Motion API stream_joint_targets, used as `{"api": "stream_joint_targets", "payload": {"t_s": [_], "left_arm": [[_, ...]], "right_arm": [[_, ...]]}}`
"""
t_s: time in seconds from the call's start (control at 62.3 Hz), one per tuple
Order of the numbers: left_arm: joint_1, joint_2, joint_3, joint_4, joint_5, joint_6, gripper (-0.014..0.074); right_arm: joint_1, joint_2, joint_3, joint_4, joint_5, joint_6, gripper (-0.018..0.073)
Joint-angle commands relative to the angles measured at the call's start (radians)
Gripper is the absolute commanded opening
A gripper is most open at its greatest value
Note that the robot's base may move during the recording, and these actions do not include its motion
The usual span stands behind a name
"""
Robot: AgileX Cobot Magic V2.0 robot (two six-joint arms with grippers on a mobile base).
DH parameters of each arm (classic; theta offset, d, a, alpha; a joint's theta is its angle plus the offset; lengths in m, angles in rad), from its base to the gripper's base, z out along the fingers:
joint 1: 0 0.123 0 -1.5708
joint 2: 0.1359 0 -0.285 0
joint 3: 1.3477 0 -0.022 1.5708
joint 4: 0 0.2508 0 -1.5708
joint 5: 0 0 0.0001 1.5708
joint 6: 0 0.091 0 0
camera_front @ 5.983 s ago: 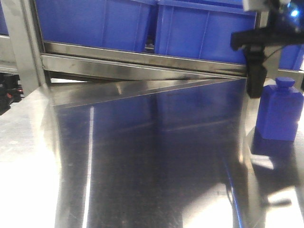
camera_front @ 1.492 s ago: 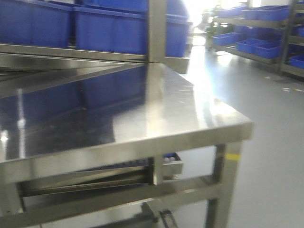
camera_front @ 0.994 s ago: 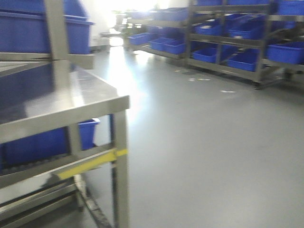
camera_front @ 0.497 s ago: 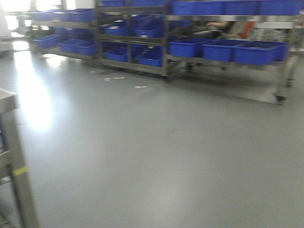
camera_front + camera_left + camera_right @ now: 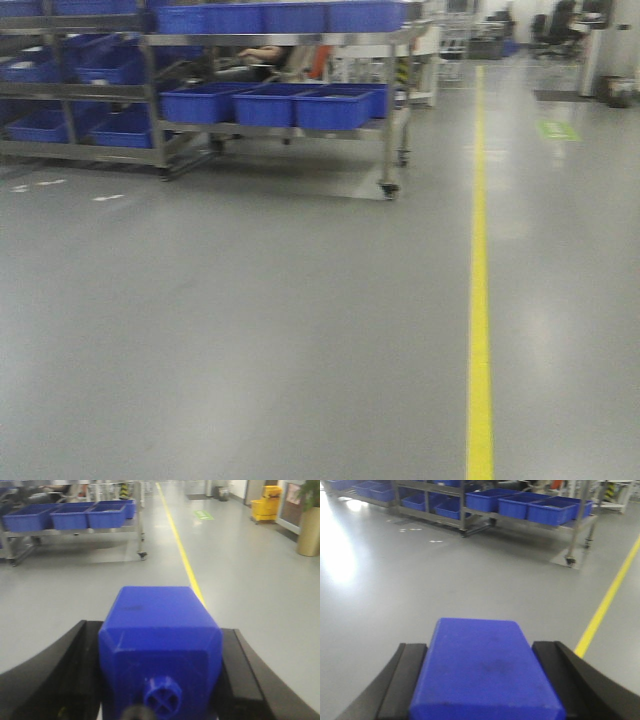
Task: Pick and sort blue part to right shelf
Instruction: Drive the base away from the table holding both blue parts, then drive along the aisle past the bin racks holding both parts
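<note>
In the left wrist view, our left gripper [image 5: 161, 680] has its 2 black fingers [image 5: 65, 675] clamped on the flanks of a blue plastic bottle-shaped part [image 5: 160, 630]. The part's short round neck, with a cross-marked end, faces the camera at 6 o'clock. In the right wrist view, our right gripper [image 5: 485, 680] has its 2 black fingers [image 5: 402, 680] pressed against both sides of a blue plastic block-shaped part [image 5: 485, 665], flat face up. We cannot tell whether this part has a neck.

Both parts are held above a smooth grey floor [image 5: 250, 330]. A yellow floor line [image 5: 480, 300] runs toward 12 o'clock, just right of centre in the front view. At 11 o'clock, well apart from both grippers, stands a steel-framed rack on castors [image 5: 388, 120] carrying open-top blue plastic bins [image 5: 330, 108]. More steel racks [image 5: 150, 100] with blue bins stand at 10 o'clock.
</note>
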Motion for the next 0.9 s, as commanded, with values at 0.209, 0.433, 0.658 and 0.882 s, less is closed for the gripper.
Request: {"api": "stream_joint_targets", "payload": {"t_s": [0.209, 0.433, 0.658, 0.882], "left_arm": [[-0.008, 0.015, -0.026, 0.016, -0.09, -0.011, 0.0312], [-0.008, 0.015, -0.026, 0.016, -0.09, -0.011, 0.0312], [-0.008, 0.015, -0.026, 0.016, -0.09, -0.011, 0.0312], [-0.008, 0.015, -0.026, 0.016, -0.09, -0.011, 0.0312]], "right_arm": [[-0.002, 0.014, -0.026, -0.024, -0.091, -0.006, 0.0278], [-0.002, 0.014, -0.026, -0.024, -0.091, -0.006, 0.0278], [-0.002, 0.014, -0.026, -0.024, -0.091, -0.006, 0.0278], [-0.002, 0.014, -0.026, -0.024, -0.091, -0.006, 0.0278]]}}
